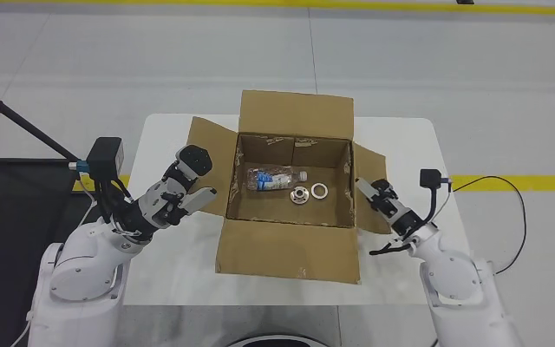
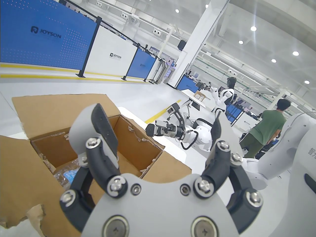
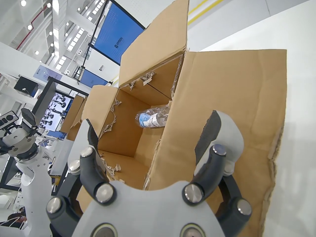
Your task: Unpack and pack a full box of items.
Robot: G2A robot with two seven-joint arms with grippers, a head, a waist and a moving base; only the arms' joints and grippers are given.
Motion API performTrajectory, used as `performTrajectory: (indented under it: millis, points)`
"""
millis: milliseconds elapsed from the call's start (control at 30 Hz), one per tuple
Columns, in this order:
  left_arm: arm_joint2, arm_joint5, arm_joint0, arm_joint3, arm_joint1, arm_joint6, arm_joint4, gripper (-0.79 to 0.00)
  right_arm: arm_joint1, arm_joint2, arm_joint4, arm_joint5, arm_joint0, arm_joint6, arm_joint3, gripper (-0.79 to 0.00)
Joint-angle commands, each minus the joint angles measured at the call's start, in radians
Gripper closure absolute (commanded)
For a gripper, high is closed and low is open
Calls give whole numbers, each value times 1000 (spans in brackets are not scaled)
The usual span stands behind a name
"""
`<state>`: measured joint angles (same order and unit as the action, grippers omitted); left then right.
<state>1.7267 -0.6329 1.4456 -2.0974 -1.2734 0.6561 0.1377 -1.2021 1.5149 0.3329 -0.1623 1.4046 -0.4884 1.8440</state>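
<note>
An open cardboard box [image 1: 290, 252] stands mid-table with its flaps spread. Inside lie a clear plastic bottle [image 1: 269, 180], a metal ring-shaped part [image 1: 299, 194] and a white ring [image 1: 320, 190]. My left gripper [image 1: 201, 180] hovers open over the box's left flap, holding nothing. My right gripper [image 1: 368, 190] is open and empty over the right flap. The left wrist view looks past the open gripper [image 2: 160, 129] into the box [image 2: 138, 149], with the bottle [image 2: 65, 173] partly hidden. In the right wrist view the bottle [image 3: 153, 118] lies beyond the open gripper [image 3: 150, 127].
The white table [image 1: 173, 260] has bare room on both sides of the box and in front of it. A black camera unit [image 1: 106, 156] on my left wrist sits by the table's left edge. Torn tape scraps hang from the box rim [image 3: 145, 77].
</note>
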Motion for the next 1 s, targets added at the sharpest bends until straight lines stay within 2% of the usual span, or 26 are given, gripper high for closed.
performTrajectory:
  millis: [0,800,967]
  points:
    - [0,0,0,0,0,0,0,-785,0,-10,-1,0,-1,-1,-1,-785]
    - [0,0,0,0,0,0,0,-785,-7,-143,24,14,-109,-12,-54,-785]
    - [2,8,1,-1,0,-11,1,-785,-6,-142,46,23,-128,1,-20,-785]
